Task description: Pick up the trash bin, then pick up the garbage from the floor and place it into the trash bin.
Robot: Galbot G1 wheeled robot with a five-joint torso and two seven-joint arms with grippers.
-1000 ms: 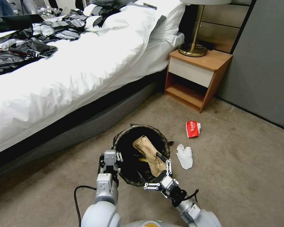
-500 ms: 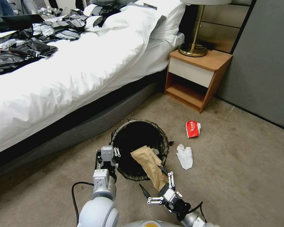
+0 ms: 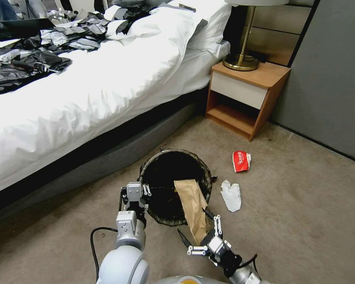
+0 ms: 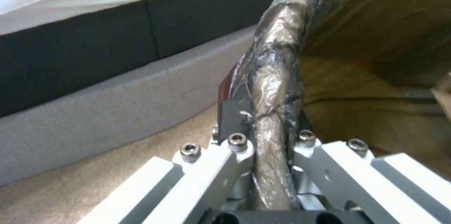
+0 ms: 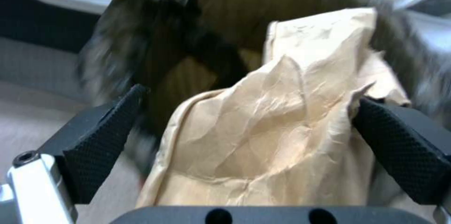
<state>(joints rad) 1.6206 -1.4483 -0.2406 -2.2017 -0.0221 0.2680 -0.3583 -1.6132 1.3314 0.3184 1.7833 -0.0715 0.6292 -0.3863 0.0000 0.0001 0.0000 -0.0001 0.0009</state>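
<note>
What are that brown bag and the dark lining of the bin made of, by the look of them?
The brown bag looks like matte kraft paper: it holds sharp creases and a torn-looking edge. The liner over the trash bin's rim seems thin glossy plastic film, since it bunches in shiny, translucent wrinkles. The bin's own wall is mostly covered.

Even indoor light — right wrist view motion-blurred, head view sharp.

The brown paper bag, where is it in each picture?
Head view: the brown paper bag hangs over the trash bin's near rim, its lower end between the right gripper's spread fingers.
Left wrist view: only the bin's bagged rim, clamped by the left gripper; I cannot make out the bag.
Right wrist view: the bag sits mid-picture, the bin behind it.
Shared landmark: the bin's dark rim.
</note>
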